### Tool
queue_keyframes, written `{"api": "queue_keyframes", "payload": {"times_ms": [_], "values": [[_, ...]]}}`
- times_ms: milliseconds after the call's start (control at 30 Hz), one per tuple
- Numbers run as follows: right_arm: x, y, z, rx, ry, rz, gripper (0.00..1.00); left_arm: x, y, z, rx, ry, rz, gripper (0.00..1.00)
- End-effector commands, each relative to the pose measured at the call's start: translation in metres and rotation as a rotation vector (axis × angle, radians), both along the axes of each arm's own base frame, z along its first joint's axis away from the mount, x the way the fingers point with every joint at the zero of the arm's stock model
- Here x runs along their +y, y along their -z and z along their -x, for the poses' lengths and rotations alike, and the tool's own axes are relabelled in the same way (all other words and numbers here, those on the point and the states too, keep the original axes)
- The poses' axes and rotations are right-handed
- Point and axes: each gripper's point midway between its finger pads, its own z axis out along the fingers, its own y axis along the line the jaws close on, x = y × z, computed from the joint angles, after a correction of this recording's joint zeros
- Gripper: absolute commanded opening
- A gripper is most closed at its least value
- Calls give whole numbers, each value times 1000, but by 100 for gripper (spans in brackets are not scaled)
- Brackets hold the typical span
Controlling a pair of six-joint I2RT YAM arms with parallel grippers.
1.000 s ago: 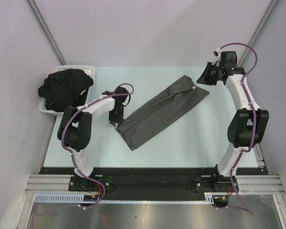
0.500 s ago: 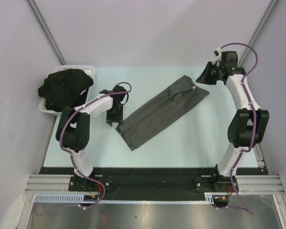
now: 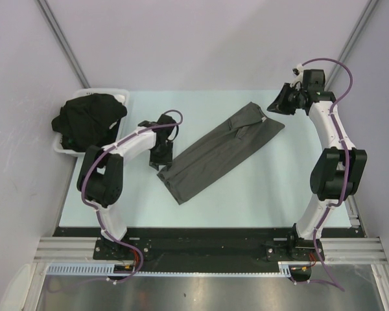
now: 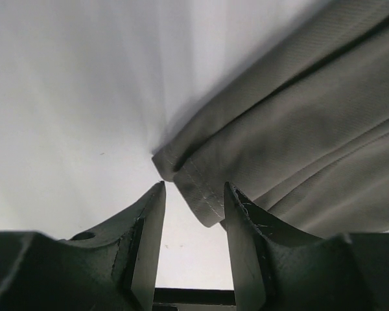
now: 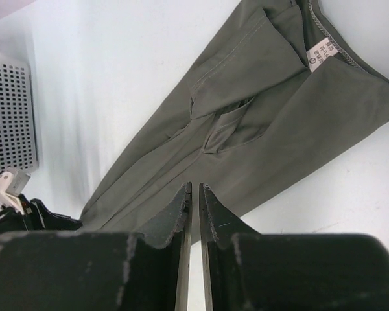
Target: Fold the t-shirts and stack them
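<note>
On the left gripper [image 4: 194, 194] the jaws stand spread and empty, their tips just beside the near-left hem corner of the charcoal grey t-shirt [image 3: 217, 152]. On the right gripper [image 5: 194, 191] the jaws are pressed almost together on nothing, raised near the shirt's collar end. The shirt lies as a long folded strip diagonally across the middle of the table [image 3: 259, 188], and the black t-shirts [image 3: 87, 116] sit heaped in the white tray [image 3: 122, 95] at the far left corner.
</note>
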Motion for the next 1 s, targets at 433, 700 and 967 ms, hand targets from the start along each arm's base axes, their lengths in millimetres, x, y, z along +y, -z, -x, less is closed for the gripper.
{"api": "queue_keyframes", "payload": {"times_ms": [433,700,967], "values": [[-2,-9,2,-28,-1,-67,14,-20,-6,2,-20,22,26,43],[-3,-11,2,-30,0,-72,14,-16,-1,4,-4,28,0,44],[-4,-11,4,-27,2,-71,14,-12,4,4,0,20,-13,47]]}}
